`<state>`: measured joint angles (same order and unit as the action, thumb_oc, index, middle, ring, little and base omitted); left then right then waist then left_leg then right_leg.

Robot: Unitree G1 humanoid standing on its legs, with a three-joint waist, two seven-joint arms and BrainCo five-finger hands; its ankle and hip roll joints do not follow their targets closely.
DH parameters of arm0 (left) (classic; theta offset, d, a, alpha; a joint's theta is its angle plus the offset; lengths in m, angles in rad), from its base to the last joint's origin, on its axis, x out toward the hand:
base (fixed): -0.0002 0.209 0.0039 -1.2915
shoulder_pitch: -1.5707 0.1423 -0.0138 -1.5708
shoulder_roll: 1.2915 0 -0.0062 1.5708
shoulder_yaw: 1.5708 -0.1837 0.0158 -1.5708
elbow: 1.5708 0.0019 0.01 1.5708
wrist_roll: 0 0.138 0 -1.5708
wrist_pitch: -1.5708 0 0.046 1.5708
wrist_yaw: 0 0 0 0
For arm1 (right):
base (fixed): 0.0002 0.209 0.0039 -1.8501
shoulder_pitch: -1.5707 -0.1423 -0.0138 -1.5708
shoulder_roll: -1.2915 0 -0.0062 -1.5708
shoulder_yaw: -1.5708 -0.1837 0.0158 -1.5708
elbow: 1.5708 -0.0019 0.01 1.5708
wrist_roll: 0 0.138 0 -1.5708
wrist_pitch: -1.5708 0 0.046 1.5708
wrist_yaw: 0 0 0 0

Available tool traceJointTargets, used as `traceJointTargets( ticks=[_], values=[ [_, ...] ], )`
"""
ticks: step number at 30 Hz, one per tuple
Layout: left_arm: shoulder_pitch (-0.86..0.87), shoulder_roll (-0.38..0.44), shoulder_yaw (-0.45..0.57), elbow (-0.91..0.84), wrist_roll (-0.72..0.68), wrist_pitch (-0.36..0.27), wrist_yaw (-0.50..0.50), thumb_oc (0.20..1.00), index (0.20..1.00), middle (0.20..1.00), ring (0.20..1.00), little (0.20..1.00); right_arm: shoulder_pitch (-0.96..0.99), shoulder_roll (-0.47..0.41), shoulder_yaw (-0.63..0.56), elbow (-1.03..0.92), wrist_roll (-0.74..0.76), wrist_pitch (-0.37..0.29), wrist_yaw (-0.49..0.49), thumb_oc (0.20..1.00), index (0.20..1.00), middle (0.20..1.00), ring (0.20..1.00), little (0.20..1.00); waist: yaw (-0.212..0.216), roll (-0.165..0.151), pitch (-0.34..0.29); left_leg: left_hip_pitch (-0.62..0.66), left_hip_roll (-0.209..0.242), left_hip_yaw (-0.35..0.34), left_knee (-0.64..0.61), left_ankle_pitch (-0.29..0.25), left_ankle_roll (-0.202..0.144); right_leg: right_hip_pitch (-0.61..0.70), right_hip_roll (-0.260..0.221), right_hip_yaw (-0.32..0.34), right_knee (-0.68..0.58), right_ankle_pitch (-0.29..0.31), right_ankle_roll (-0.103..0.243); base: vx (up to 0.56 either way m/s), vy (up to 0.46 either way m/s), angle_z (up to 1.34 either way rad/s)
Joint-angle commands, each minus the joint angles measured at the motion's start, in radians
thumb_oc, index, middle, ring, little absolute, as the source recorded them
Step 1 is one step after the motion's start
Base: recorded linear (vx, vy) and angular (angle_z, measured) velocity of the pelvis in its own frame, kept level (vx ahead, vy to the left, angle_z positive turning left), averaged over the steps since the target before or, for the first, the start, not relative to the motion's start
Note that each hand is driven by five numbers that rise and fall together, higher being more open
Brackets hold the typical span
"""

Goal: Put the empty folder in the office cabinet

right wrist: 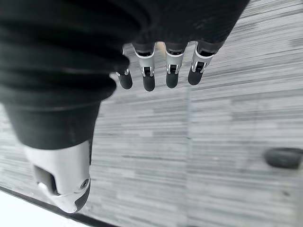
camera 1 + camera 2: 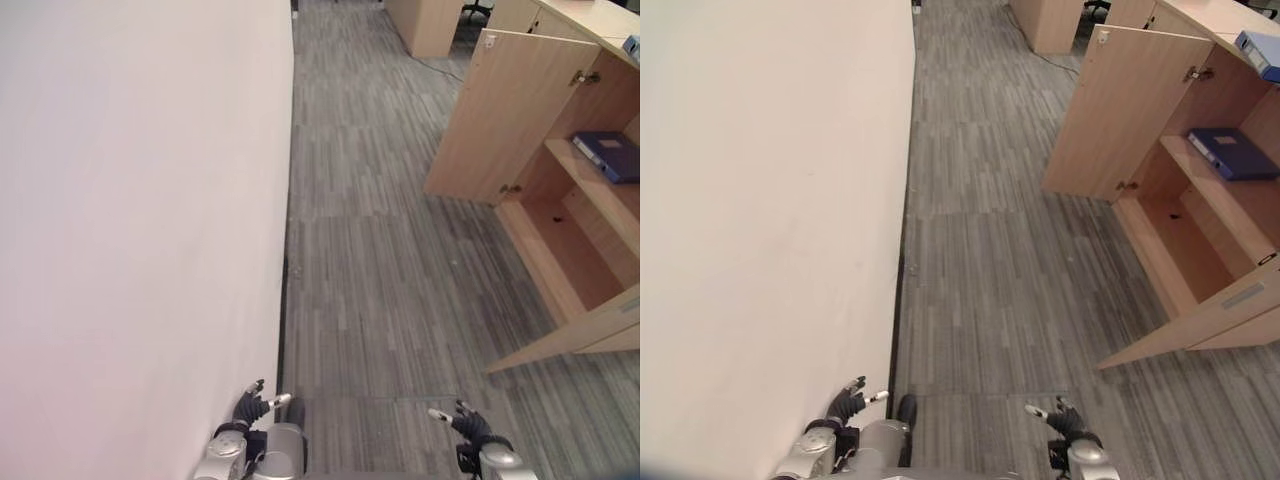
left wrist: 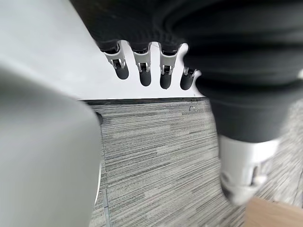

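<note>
A blue folder (image 2: 610,155) lies flat on the upper shelf inside the open wooden cabinet (image 2: 560,250) at the right. One cabinet door (image 2: 510,110) stands swung out at the far side, and a second door (image 2: 580,335) juts out on the near side. The lower compartment (image 2: 1180,235) holds nothing that I can see. Low in the eye views, my left hand (image 2: 252,405) hangs close to the wall. My right hand (image 2: 468,422) hangs over the carpet, well short of the cabinet. Both hands have relaxed fingers (image 3: 142,64) (image 1: 161,71) and hold nothing.
A long white wall (image 2: 140,220) runs along the left. Grey striped carpet (image 2: 380,260) stretches ahead between wall and cabinet. Another blue folder (image 2: 1262,50) lies on the cabinet top. A further wooden unit (image 2: 425,25) stands at the back.
</note>
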<state>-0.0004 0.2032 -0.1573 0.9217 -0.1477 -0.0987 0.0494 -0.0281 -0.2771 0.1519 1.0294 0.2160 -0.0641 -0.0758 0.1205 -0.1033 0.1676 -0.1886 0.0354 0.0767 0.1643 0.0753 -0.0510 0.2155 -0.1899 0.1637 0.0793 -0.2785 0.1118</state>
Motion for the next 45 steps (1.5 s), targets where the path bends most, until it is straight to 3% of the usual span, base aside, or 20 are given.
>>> traceJointTargets(
  ticks=[1,5,6,7,10,12,14,15,20,24,26,29,30,31,33,35,38,41,42,45],
  values=[
    [-0.040,0.167,-0.033,-0.005,0.070,-0.023,0.004,1.000,1.000,1.000,1.000,1.000,0.004,-0.063,-0.013,-0.041,0.018,-0.022,-0.003,1.000,1.000,1.000,1.000,1.000,-0.002,0.029,-0.023,-0.116,0.069,-0.013,-0.170,0.146,-0.058,0.125,0.076,-0.029,-0.007,0.071,0.016,0.31,0.229,-0.12],
    [-0.048,0.185,-0.034,-0.016,0.064,-0.023,0.003,1.000,1.000,1.000,1.000,1.000,-0.019,-0.052,-0.022,-0.038,0.028,-0.023,-0.007,1.000,1.000,1.000,1.000,1.000,-0.004,0.019,-0.017,-0.053,0.026,0.026,-0.170,0.070,-0.006,0.037,0.082,-0.017,0.198,0.246,0.081,0.26,0.255,-0.17],
    [-0.055,0.199,-0.030,-0.031,0.055,-0.023,0.007,1.000,1.000,1.000,1.000,1.000,-0.038,-0.052,-0.025,-0.046,0.029,-0.023,-0.008,1.000,1.000,1.000,1.000,1.000,-0.016,0.039,0.015,-0.005,0.029,0.041,-0.174,0.035,0.016,-0.063,0.100,-0.042,0.376,0.370,0.141,0.14,0.211,-0.04],
    [-0.055,0.206,-0.025,-0.043,0.048,-0.023,0.013,1.000,1.000,1.000,1.000,1.000,-0.046,-0.052,-0.028,-0.058,0.031,-0.026,-0.013,1.000,1.000,1.000,1.000,1.000,-0.023,0.062,0.028,0.020,0.041,0.045,-0.177,0.018,0.026,-0.104,0.110,-0.082,0.453,0.412,0.150,0.20,0.268,-0.22],
    [-0.060,0.207,-0.011,-0.045,0.035,-0.024,0.023,1.000,1.000,1.000,1.000,1.000,-0.057,-0.039,-0.045,-0.063,0.042,-0.029,-0.025,1.000,1.000,1.000,1.000,1.000,-0.052,0.112,0.063,0.129,0.044,0.056,-0.212,-0.024,0.048,-0.242,0.075,-0.199,0.623,0.381,0.148,0.30,0.249,-0.12],
    [-0.064,0.205,-0.001,-0.049,0.031,-0.025,0.021,1.000,1.000,1.000,1.000,1.000,-0.042,-0.045,-0.071,-0.068,0.053,-0.029,-0.036,1.000,1.000,1.000,1.000,1.000,-0.091,0.134,0.085,0.228,0.034,0.073,-0.224,-0.086,0.036,-0.346,0.022,-0.323,0.411,0.252,0.084,0.62,0.147,-0.29],
    [-0.062,0.204,-0.002,-0.050,0.033,-0.024,0.020,1.000,1.000,1.000,1.000,1.000,-0.037,-0.047,-0.077,-0.066,0.055,-0.027,-0.039,1.000,1.000,1.000,1.000,1.000,-0.106,0.134,0.096,0.260,0.030,0.071,-0.228,-0.105,0.029,-0.351,0.009,-0.357,0.338,0.238,0.074,0.38,-0.051,-0.32],
    [-0.061,0.198,0.000,-0.045,0.040,-0.024,0.020,1.000,1.000,1.000,1.000,1.000,-0.028,-0.048,-0.092,-0.052,0.061,-0.025,-0.046,1.000,1.000,1.000,1.000,1.000,-0.129,0.123,0.098,0.314,0.015,0.082,-0.241,-0.143,0.016,-0.400,-0.016,-0.394,0.184,0.277,0.074,0.28,-0.058,0.23],
    [-0.056,0.192,0.014,-0.030,0.066,-0.028,0.026,1.000,1.000,1.000,1.000,1.000,-0.007,-0.039,-0.116,-0.016,0.065,-0.018,-0.050,1.000,1.000,1.000,1.000,1.000,-0.175,0.125,0.101,0.427,0.034,0.116,-0.249,-0.221,-0.028,-0.442,-0.069,-0.505,-0.049,0.378,0.110,0.46,-0.132,-0.04],
    [-0.036,0.182,0.005,-0.035,0.082,-0.037,0.019,1.000,1.000,1.000,1.000,1.000,0.044,-0.054,-0.159,0.040,0.095,-0.022,-0.043,1.000,1.000,1.000,1.000,1.000,-0.220,0.122,0.056,0.515,0.053,0.112,-0.208,-0.297,-0.061,-0.425,-0.090,-0.469,-0.082,0.443,0.110,0.48,-0.142,-0.05],
    [-0.032,0.176,-0.008,-0.035,0.089,-0.036,0.016,1.000,1.000,1.000,1.000,1.000,0.063,-0.070,-0.179,0.061,0.117,-0.023,-0.041,1.000,1.000,1.000,1.000,1.000,-0.253,0.144,0.040,0.523,0.100,0.103,-0.155,-0.285,-0.086,-0.415,-0.061,-0.446,-0.056,0.440,0.087,0.53,-0.176,-0.06],
    [-0.034,0.165,-0.014,-0.029,0.069,-0.037,0.012,1.000,1.000,1.000,1.000,1.000,0.056,-0.087,-0.181,0.100,0.135,-0.026,-0.041,1.000,1.000,1.000,1.000,1.000,-0.270,0.190,0.031,0.490,0.169,0.094,-0.019,-0.138,-0.133,-0.379,0.017,-0.447,-0.045,0.389,0.031,0.29,-0.150,-0.05],
    [-0.034,0.165,-0.014,-0.028,0.069,-0.037,0.012,1.000,1.000,1.000,1.000,1.000,0.055,-0.087,-0.181,0.101,0.135,-0.026,-0.040,1.000,1.000,1.000,1.000,1.000,-0.273,0.188,0.029,0.486,0.167,0.090,-0.022,-0.133,-0.133,-0.382,0.014,-0.449,-0.046,0.391,0.030,0.34,-0.342,-0.15],
    [-0.042,0.170,-0.018,-0.030,0.051,-0.027,0.008,1.000,1.000,1.000,1.000,1.000,0.044,-0.102,-0.186,0.111,0.142,-0.019,-0.049,1.000,1.000,1.000,1.000,1.000,-0.262,0.172,0.054,0.381,0.176,0.044,0.260,-0.010,-0.145,-0.343,0.043,-0.441,-0.033,0.340,-0.032,0.29,-0.328,-0.26],
    [-0.055,0.167,-0.029,-0.036,0.042,-0.023,0.015,1.000,1.000,1.000,1.000,1.000,0.030,-0.119,-0.188,0.112,0.155,-0.011,-0.053,1.000,1.000,1.000,1.000,1.000,-0.251,0.129,0.083,0.272,0.179,0.041,0.501,0.016,-0.119,-0.274,0.050,-0.396,-0.038,0.286,-0.077,0.40,-0.332,-0.38],
    [-0.063,0.164,-0.035,-0.035,0.040,-0.024,0.016,1.000,1.000,1.000,1.000,1.000,0.024,-0.125,-0.185,0.114,0.157,-0.008,-0.052,1.000,1.000,1.000,1.000,1.000,-0.247,0.120,0.088,0.249,0.192,0.063,0.513,0.022,-0.111,-0.255,0.046,-0.378,-0.037,0.271,-0.081,0.30,-0.091,-0.76],
    [-0.070,0.156,-0.046,-0.039,0.033,-0.026,0.014,1.000,1.000,1.000,1.000,1.000,0.021,-0.131,-0.187,0.116,0.163,-0.004,-0.052,1.000,1.000,1.000,1.000,1.000,-0.229,0.114,0.097,0.177,0.221,0.088,0.482,0.002,-0.098,-0.208,0.040,-0.340,-0.039,0.239,-0.076,0.34,0.068,-0.34],
    [-0.067,0.154,-0.055,-0.057,0.032,-0.028,0.011,1.000,1.000,1.000,1.000,1.000,0.033,-0.130,-0.197,0.114,0.180,-0.007,-0.046,1.000,1.000,1.000,1.000,1.000,-0.210,0.127,0.100,0.121,0.249,0.080,0.283,0.007,-0.101,-0.164,0.034,-0.286,-0.026,0.202,-0.052,0.36,0.211,-0.49],
    [-0.064,0.152,-0.063,-0.064,0.030,-0.028,0.010,1.000,1.000,1.000,1.000,1.000,0.038,-0.125,-0.198,0.117,0.184,-0.006,-0.050,1.000,1.000,1.000,1.000,1.000,-0.192,0.144,0.102,0.093,0.257,0.043,0.093,0.023,-0.110,-0.124,0.033,-0.255,-0.022,0.169,-0.031,0.56,0.366,-0.48],
    [-0.070,0.146,-0.068,-0.056,0.023,-0.030,0.012,1.000,1.000,1.000,1.000,1.000,0.041,-0.114,-0.200,0.118,0.198,-0.012,-0.055,1.000,1.000,1.000,1.000,1.000,-0.174,0.164,0.095,0.024,0.268,-0.038,-0.096,0.085,-0.137,-0.070,0.037,-0.189,-0.015,0.122,-0.009,0.50,0.264,-0.76]
  ],
)
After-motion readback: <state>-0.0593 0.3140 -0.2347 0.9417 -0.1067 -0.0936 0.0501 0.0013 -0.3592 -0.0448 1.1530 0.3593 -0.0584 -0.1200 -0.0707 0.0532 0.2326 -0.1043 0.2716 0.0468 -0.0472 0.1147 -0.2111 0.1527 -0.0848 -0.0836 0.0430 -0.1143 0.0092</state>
